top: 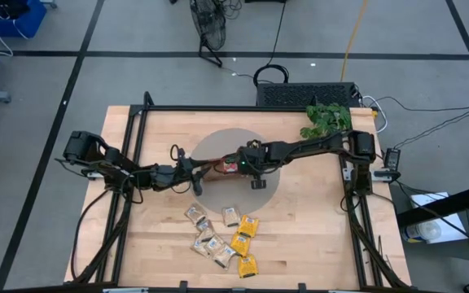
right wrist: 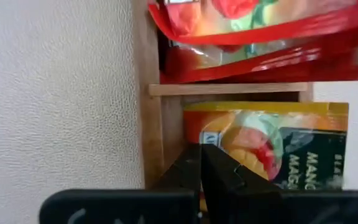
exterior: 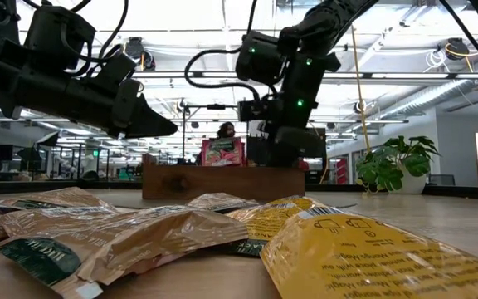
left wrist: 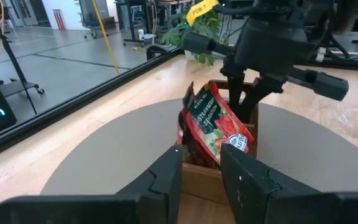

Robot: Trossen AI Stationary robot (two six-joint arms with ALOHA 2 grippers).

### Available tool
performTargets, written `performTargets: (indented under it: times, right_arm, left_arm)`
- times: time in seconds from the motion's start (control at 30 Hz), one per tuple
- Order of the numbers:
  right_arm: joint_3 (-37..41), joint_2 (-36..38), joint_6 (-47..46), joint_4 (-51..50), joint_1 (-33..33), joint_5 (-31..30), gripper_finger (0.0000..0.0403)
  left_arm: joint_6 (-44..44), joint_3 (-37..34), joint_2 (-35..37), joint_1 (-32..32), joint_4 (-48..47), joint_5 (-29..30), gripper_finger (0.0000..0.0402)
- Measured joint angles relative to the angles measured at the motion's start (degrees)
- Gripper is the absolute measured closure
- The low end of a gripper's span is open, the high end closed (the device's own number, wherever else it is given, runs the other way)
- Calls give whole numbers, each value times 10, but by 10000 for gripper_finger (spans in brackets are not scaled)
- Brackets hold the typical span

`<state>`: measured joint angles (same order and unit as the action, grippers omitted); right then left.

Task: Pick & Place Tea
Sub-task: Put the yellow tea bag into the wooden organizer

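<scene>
While loose tea sachets (top: 222,236), beige and yellow, flat and crinkled, are heaped near the worktop's front edge, others are stood in the wooden tray (exterior: 222,181) on the round grey mat (top: 218,146) at the middle. Red sachets (left wrist: 216,124) fill one compartment, a yellow one (right wrist: 272,146) the next. The left gripper (left wrist: 201,165) is held narrowly parted before the tray, gripping nothing. The right gripper (right wrist: 201,168) is kept closed and empty over the yellow compartment.

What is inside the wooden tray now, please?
The wooden tray holds red sachets in one compartment and a yellow sachet in the next. Any remaining compartment is hidden.
</scene>
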<state>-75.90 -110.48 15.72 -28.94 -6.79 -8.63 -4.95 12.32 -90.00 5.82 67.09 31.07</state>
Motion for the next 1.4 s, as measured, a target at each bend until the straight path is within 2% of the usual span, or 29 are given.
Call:
performTargets:
  times: [0.27, 0.57, 0.67, 0.83, 1.0, 1.07, 1.13, 1.2, 1.3, 1.4]
  right_arm:
    - [-3, -26, -14, 6, 1, -4, 403]
    - [1, -27, -17, 37, 47, -167, 403]
    - [1, -26, -21, 43, 61, -195, 403]
    - [1, -26, -29, 50, 77, -208, 403]
    - [1, -16, -14, 43, 99, -283, 403]
    - [1, -1, -20, 30, 111, -290, 403]
    - [1, 22, -39, 19, 126, -286, 403]
    - [1, 48, -45, 0, 143, -249, 403]
    - [32, 94, -45, 17, 176, -118, 403]
    - [102, 137, -20, 125, 210, 23, 402]
  left_arm:
    - [0, 0, 0, 0, 0, 0, 286]
    - [0, 0, 0, 0, 0, 0, 286]
    - [0, 0, 0, 0, 0, 0, 286]
    - [0, 0, 0, 0, 0, 0, 286]
    - [0, 0, 0, 0, 0, 0, 286]
    - [0, 0, 0, 0, 0, 0, 286]
    - [0, 0, 0, 0, 0, 0, 286]
    - [0, 0, 0, 0, 0, 0, 286]
    - [0, 0, 0, 0, 2, 0, 286]
    - [0, 0, 0, 0, 0, 0, 286]
